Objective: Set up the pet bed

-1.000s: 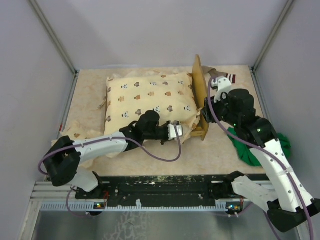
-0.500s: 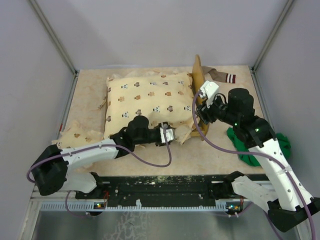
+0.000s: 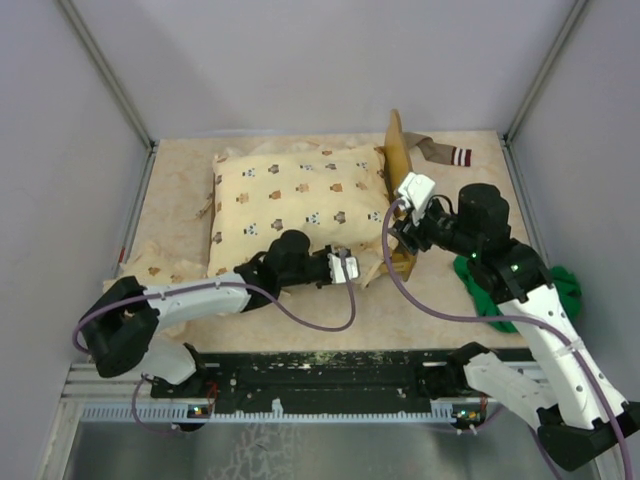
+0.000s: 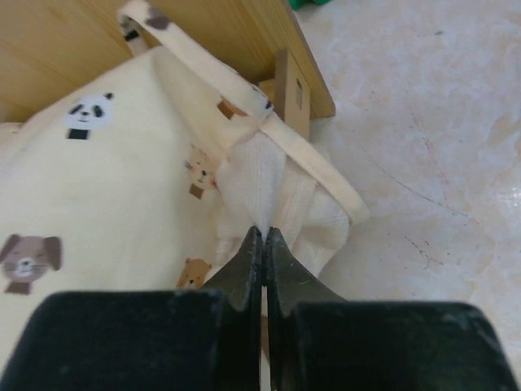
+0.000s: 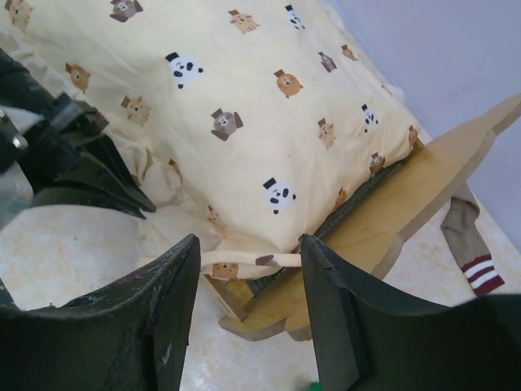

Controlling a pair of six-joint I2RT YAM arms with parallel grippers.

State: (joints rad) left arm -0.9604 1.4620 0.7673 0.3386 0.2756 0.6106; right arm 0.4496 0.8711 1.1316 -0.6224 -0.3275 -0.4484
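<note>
Top external view had the left gripper (image 3: pixel 346 268) low over the table (image 3: pixel 300 325), with bare tabletop on its near side right down to the front edge. Its jaws were pressed together. In the left wrist view the fingertips (image 4: pixel 249 259) butted the white lining at the folded hem of the animal-print quilt (image 4: pixel 98 179); whether any cloth was nipped could not be told.

Just beyond those tips and to their right stood a wooden leg of the pet bed (image 3: pixel 397 165). The frame was upright on its legs, its scalloped headboard rising along the quilt's right border.

Right of the frame hung the right gripper (image 3: pixel 402 232), partly open. In its wrist view the bed's lower corner and the quilt's hem showed between the two fingers, ahead of them, with no contact visible. Open table lay on this claw's near side. A green cloth (image 3: pixel 562 285) lay to its right under the arm, and a striped band (image 3: pixel 448 154) lay beyond it near the table's far edge.
</note>
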